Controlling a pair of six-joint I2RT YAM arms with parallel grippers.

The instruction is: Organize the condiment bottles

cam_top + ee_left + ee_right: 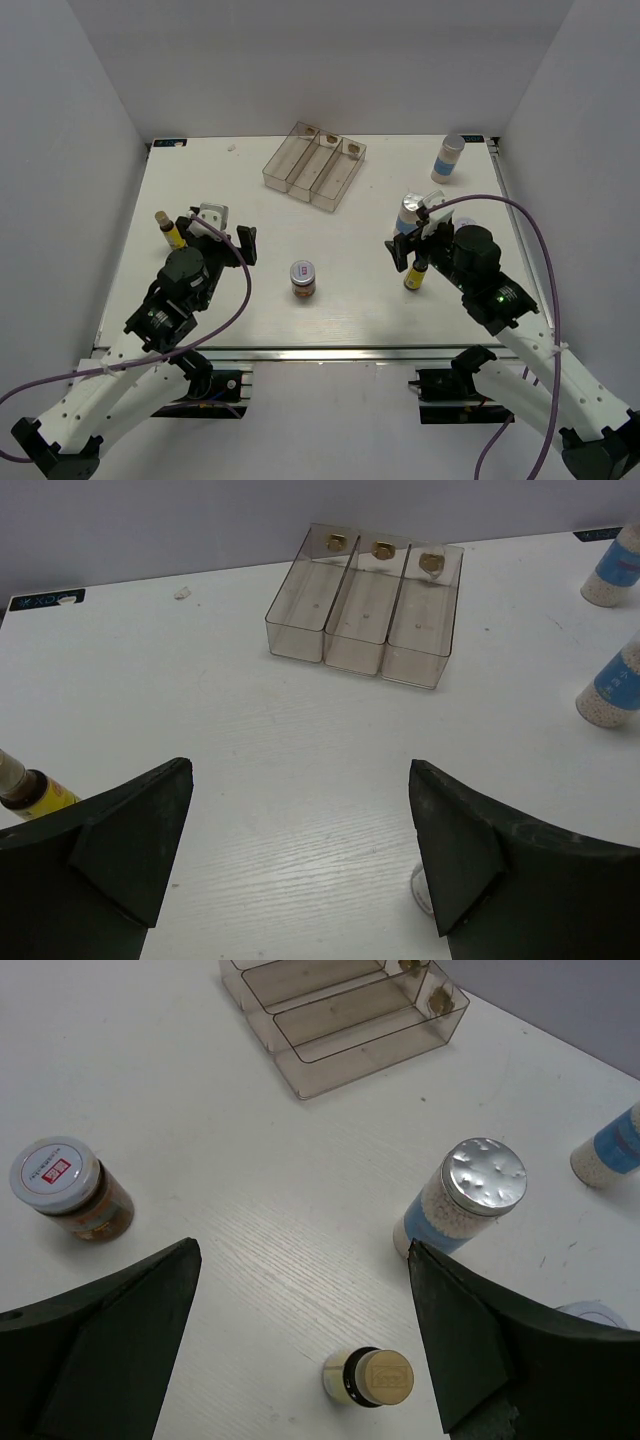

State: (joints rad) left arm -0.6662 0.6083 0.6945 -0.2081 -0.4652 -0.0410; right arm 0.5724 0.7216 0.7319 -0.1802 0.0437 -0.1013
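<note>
Across the white bench (300, 225), six condiment bottles stood upright and scattered. None was in the clear three-compartment plastic tray (313, 168), which sat toward the far edge. A slim yellow bottle with a tan cap (168, 229) stood just beside the left claw (228, 232), on its outer side. A squat brown jar with a pale lid (303, 279) stood alone at mid-bench between the two arms.

The right claw (415, 232) hung over a second slim yellow bottle with a tan-topped cap (370, 1377). In the right wrist view this bottle appeared between the spread jaws, nearer the right-hand one. A white cylinder with a blue band and silver lid (466, 1203) stood just beyond it. Another white blue-banded cylinder (449, 158) stood well apart, near the far right corner.

Both claws were released, jaws wide and grasping nothing, which suited a sorting that had not begun. Each arm seemed posed beside the bottles on its own side, so either could drop onto one without crossing the other. The tray's three bays probably answered to the three kinds of bottle. The yellow bottle under the right claw looked the likeliest first pick.
</note>
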